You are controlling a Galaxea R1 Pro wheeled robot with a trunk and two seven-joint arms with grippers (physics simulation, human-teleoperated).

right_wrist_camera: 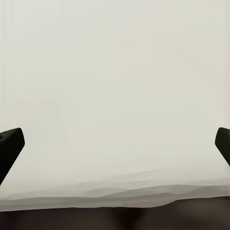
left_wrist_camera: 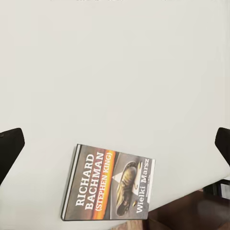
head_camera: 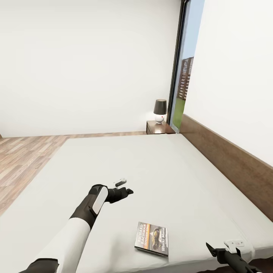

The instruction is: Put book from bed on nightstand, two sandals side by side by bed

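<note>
White walls and a brown plank floor frame the bedroom, and the wide bed (head_camera: 151,170) takes up most of the head view, its off-white mattress bare apart from one item.

Nearest, at the bottom right, the right gripper (head_camera: 223,248) hangs over the near edge of the mattress; its wrist view shows two dark fingertips (right_wrist_camera: 9,143) far apart at the frame's sides with only mattress between them, so the jaws stand wide and hold nothing.

Just left of it the book (head_camera: 151,238) lies flat, cover up, close to the near edge of the bed. In the left wrist view the book (left_wrist_camera: 109,184) has one corner at the mattress edge, with dark wood beyond.

Farther in and to the left, the left gripper (head_camera: 123,188) hovers above the mattress, apart from the book. Its fingertips (left_wrist_camera: 10,143) also sit far apart, jaws wide and empty.

I judge the book light, thin and fairly stiff, though a paperback may flex, and lying flat on a soft mattress it offers little to pinch. The near edge looks the best place to take hold, possibly after sliding the book slightly past the mattress edge.

Far across the bed, the nightstand (head_camera: 159,128) stands by the headboard (head_camera: 227,159), carrying a dark-shaded lamp (head_camera: 160,110), with the tall window (head_camera: 185,64) behind.
</note>
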